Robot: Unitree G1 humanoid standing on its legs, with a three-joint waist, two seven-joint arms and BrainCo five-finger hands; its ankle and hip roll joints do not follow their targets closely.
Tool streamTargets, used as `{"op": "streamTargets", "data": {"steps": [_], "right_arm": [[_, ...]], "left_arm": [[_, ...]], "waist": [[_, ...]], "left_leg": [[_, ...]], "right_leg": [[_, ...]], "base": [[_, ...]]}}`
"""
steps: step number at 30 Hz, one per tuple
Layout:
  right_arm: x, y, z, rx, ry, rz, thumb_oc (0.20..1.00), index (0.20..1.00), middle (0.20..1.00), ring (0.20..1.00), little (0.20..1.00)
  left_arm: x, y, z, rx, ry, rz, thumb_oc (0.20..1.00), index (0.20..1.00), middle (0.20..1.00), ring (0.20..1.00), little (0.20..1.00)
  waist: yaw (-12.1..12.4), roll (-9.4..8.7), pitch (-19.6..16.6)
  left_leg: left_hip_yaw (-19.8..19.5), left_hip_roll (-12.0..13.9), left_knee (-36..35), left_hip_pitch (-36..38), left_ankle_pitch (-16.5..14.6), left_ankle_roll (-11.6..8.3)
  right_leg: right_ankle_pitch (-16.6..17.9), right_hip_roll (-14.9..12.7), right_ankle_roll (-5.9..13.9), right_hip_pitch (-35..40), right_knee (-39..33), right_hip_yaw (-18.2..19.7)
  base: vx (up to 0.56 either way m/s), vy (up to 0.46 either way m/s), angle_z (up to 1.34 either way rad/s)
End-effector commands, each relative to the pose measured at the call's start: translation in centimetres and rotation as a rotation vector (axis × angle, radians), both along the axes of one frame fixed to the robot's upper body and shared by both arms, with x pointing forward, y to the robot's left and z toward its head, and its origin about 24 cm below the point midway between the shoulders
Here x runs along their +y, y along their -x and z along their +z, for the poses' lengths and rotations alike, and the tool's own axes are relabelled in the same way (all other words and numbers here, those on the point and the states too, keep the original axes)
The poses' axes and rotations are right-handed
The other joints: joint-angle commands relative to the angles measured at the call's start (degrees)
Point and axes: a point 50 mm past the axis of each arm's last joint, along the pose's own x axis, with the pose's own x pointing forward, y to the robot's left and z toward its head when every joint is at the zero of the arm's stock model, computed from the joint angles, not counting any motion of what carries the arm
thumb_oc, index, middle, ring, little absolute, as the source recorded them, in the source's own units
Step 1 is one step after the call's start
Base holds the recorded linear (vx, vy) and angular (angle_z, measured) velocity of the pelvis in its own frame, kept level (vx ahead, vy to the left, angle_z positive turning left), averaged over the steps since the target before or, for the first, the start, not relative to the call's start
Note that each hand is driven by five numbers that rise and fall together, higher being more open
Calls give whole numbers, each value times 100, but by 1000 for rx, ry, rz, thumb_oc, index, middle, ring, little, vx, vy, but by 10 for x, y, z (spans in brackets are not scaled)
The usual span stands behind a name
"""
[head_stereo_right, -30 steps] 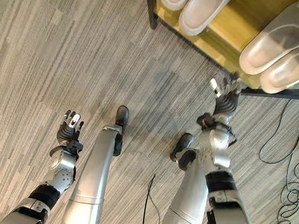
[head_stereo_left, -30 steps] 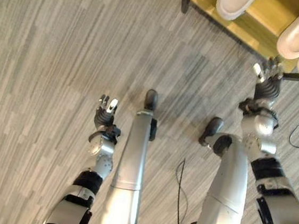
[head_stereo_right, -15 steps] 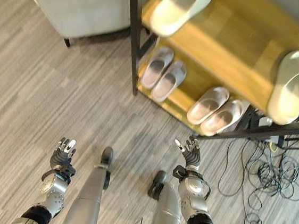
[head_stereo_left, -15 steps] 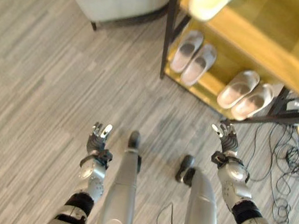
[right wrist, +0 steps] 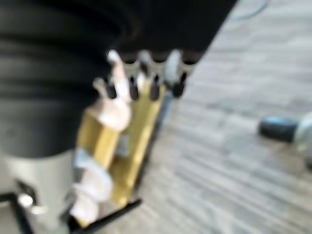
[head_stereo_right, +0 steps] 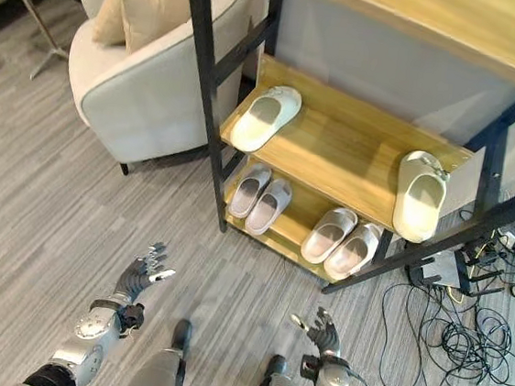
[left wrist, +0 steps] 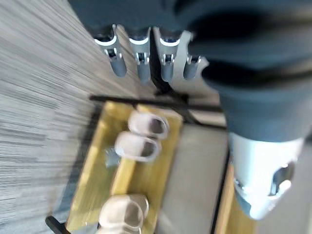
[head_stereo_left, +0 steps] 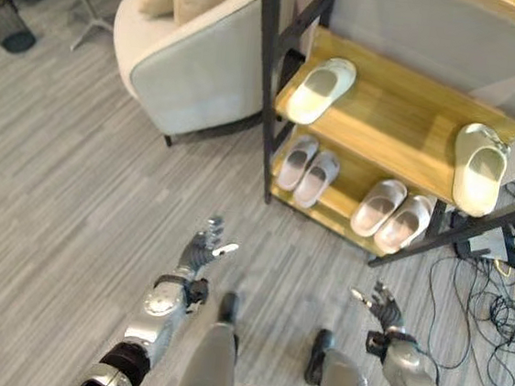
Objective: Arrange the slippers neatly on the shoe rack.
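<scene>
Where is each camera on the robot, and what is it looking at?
Left eye view: on the head, looking down at the shoe rack, both open hands low in the picture, left hand, right hand.
Right eye view: beside it, same scene, armchair too.
Left wrist view: on the left wrist, looking past straight fingers at the rack's slippers.
Right wrist view: on the right wrist, past its fingers toward the rack.
All four share the rack.

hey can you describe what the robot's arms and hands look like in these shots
Both arms are silver-grey metal segments broken by black bands at the joints. The left hand and right hand each have slim silver fingers with dark tips plus a separate thumb. A dark ribbed cover wraps the back of each hand and the wrist, above a rounded silver forearm shell.
</scene>
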Motion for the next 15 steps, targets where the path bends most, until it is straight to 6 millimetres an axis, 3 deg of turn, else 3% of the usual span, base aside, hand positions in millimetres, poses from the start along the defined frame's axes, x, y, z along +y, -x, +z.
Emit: {"op": "streamTargets", "data": {"steps": [1,5,11,15], "right_arm": [[-20,7,5,1,100,61,1000,1000,1000,1000,1000],[-27,34,-8,111,126,70,1000,1000,1000,1000,1000],[-36,53,-14,163,122,5,1000,1000,1000,1000,1000],[-39,59,-14,177,147,17,1000,1000,1000,1000,1000]], "left_arm": [[-10,-4,14,-90,-44,-111,1000,1000,1000,1000,1000],[-15,4,6,-47,-43,-117,1000,1000,1000,1000,1000],[-11,28,-29,117,-38,-11,1000,1000,1000,1000,1000],[-11,37,-38,164,-32,20,1000,1000,1000,1000,1000]], "waist": [[-38,267,-2],[-131,337,-176],[-205,426,-325],[-212,481,-327]], "left_leg": [[-327,379,-734,150,719,-500],[-164,508,-995,867,653,-505],[-23,725,-1187,1445,762,-579],[-54,829,-1219,1551,910,-609]], "right_leg": [[189,-137,512,397,23,316],[206,4,516,896,-240,483],[98,320,369,1427,-591,599],[6,468,274,1576,-656,580]], "base": [[63,-52,-15],[103,-123,-18],[43,-160,-28],[-16,-144,-6]]}}
